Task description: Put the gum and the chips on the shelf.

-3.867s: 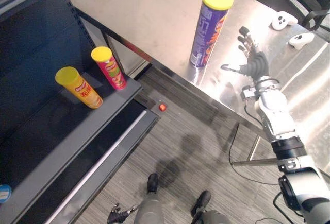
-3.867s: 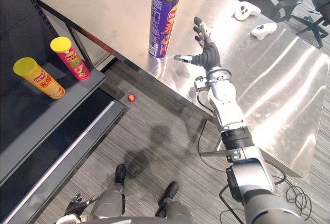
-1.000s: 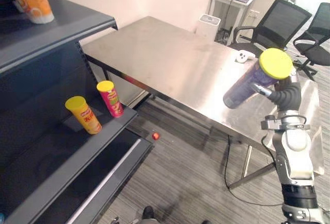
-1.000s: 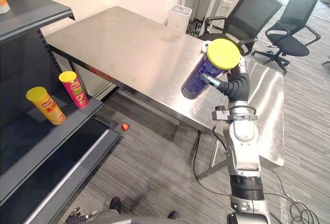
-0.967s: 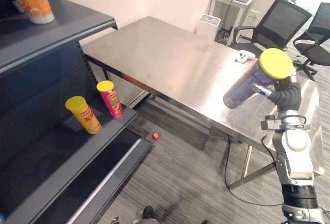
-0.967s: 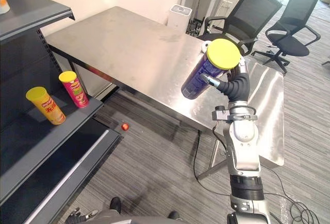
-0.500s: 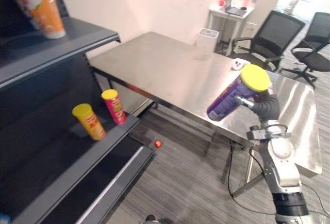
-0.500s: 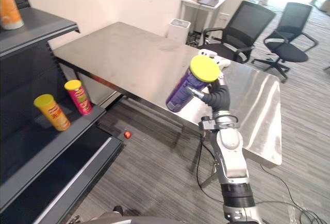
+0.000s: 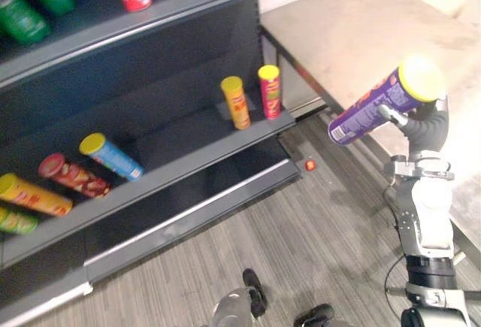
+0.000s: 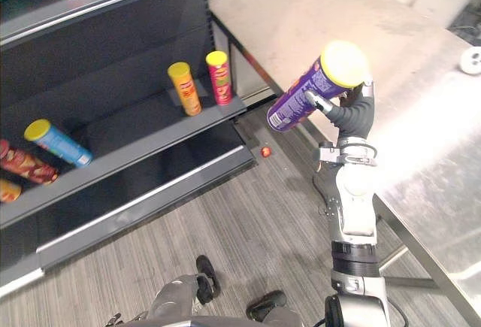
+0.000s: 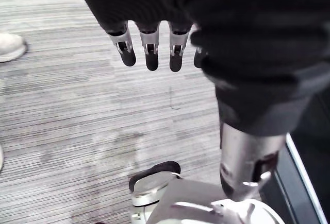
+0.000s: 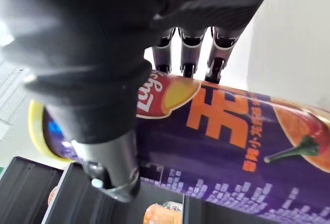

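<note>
My right hand (image 10: 353,113) is closed round the chips can (image 10: 304,94): the fingers (image 12: 188,54) curl over one side of the tube and the thumb presses it from the other, near the lid end. It is the one can I hold, up in the air and touching nothing else. Its long axis is tilted, with the yellow lid (image 10: 343,62) raised just above my fingers and the base pointing down and away to their left, toward the shelf (image 9: 195,158). The label is purple, with large orange characters, a yellow and red emblem and a picture of a red chilli. Well apart to the left of my fingers, on the shelf board, two cans stand upright just beside each other, an orange can (image 9: 236,102) and a red can (image 9: 270,92), both with yellow lids. Farther left on that board a blue can (image 9: 111,156), a dark red can (image 9: 71,176) and a yellow can (image 9: 34,195) stand upright. Behind my fingers is the metal table (image 9: 361,19). On the floor between them and the shelf lies one small red ball (image 9: 310,165). My left hand (image 11: 149,49) hangs over the floor, fingers straight and empty.
</note>
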